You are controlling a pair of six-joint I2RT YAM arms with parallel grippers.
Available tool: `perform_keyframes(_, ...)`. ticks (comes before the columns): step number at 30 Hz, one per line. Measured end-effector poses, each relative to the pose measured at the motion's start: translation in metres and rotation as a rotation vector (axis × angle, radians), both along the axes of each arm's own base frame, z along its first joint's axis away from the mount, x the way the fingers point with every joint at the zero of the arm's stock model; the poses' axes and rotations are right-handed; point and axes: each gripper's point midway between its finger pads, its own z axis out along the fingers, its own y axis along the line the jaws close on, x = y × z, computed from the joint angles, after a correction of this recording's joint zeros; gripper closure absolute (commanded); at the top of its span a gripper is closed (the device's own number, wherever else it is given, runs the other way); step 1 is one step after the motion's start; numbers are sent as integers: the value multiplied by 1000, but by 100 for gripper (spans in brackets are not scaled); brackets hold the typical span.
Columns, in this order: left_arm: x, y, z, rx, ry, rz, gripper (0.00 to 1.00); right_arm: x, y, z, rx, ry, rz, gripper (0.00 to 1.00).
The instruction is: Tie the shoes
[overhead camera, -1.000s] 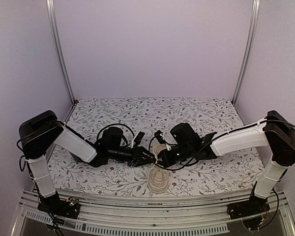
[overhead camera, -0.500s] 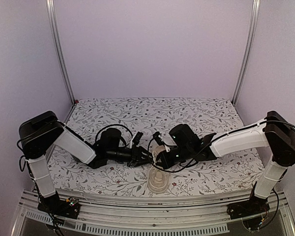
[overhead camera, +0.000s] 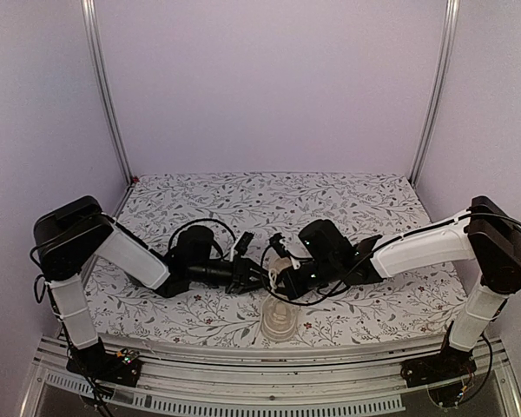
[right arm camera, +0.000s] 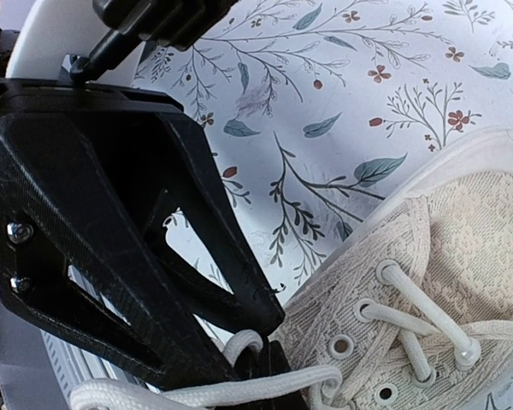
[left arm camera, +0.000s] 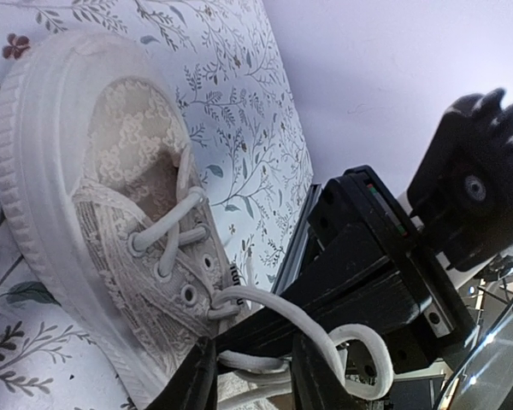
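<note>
The cream sneaker (overhead camera: 280, 320) lies at the table's near edge, toe toward the back. In the left wrist view the shoe (left arm camera: 111, 171) fills the left side, and a lace (left arm camera: 265, 299) runs from its top eyelets into a loop (left arm camera: 363, 359). My left gripper (left arm camera: 252, 371) is open, its fingers (left arm camera: 192, 380) standing either side of a lace strand and the right gripper's black finger. My right gripper (right arm camera: 282, 380) is shut on a lace loop (right arm camera: 258, 335) beside the shoe (right arm camera: 462, 256). From above, the left gripper (overhead camera: 260, 279) and right gripper (overhead camera: 280, 276) meet tip to tip over the shoe.
The floral tablecloth (overhead camera: 373, 200) covers the table. Metal frame posts (overhead camera: 106, 95) stand at the back corners and a rail (overhead camera: 243, 395) runs along the front. Black cables (overhead camera: 204, 228) loop above both wrists. The left gripper's black finger frame (right arm camera: 111, 213) crowds the right wrist view.
The right wrist has shifted slightly left toward the left gripper. The shoe has not moved.
</note>
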Motion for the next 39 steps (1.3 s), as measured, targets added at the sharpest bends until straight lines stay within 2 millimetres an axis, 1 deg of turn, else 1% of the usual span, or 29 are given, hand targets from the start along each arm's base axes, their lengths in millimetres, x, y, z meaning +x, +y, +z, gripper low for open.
perform_keyframes(17, -4, -4, -3, -29, 33, 5, 100, -4, -4, -6, -28, 15, 2, 98)
perform_keyframes(26, -3, -4, -4, -24, 30, 13, 100, -4, -4, -6, -32, 12, -4, 97)
perform_keyframes(30, -2, -2, -4, -1, 21, 26, 100, -1, -5, -5, -35, 2, -17, 91)
perform_keyframes(33, -2, 1, -6, 17, 21, 36, 100, 2, -7, 1, -32, -17, -35, 85)
perform_keyframes(35, -2, 2, -7, 27, 20, 39, 100, 4, -10, 6, -29, -33, -48, 75)
perform_keyframes(39, -3, 4, -14, 55, 34, 45, 100, 3, -17, 21, -8, -61, -61, 65)
